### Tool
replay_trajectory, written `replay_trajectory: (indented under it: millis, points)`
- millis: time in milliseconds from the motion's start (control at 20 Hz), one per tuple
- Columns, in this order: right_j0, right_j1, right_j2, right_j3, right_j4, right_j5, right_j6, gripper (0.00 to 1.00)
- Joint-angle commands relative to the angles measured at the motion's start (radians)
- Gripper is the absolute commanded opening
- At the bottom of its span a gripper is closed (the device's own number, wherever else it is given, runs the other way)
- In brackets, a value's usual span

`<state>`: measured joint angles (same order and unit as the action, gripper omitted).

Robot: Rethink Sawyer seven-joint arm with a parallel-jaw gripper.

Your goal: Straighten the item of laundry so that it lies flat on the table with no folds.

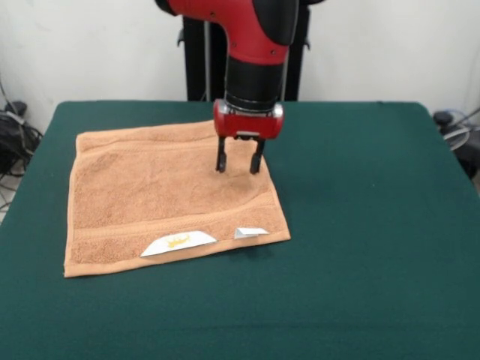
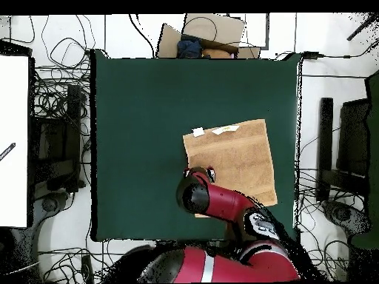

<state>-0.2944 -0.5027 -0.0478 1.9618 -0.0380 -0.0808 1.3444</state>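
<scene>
One towel (image 1: pixel 169 196) is spread pretty much flat on the green desk (image 1: pixel 360 225), tags near the front edge. Fingers (image 1: pixel 221 163) are parted and empty, hung just above its right edge, probably so leftover wrinkles can be smoothed.

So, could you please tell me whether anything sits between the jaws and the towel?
Nothing visible does: the gripper hangs open directly over the towel, which lies spread on the table.

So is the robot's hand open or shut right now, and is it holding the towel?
Hand: open, holding nothing, its two dark fingers pointing down over the small orange-tan terry towel that lies spread on the dark green table.
</scene>
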Motion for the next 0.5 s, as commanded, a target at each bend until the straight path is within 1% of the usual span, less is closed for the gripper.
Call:
replay_trajectory:
  millis: [50,300,500]
  points:
    - [0.028,-0.082,0.073,-0.028,0.056,0.131,0.2,1.0]
    - [-0.01,-0.094,0.102,-0.021,0.039,0.158,0.186,1.0]
    - [-0.01,-0.109,0.096,-0.01,0.028,0.162,0.182,1.0]
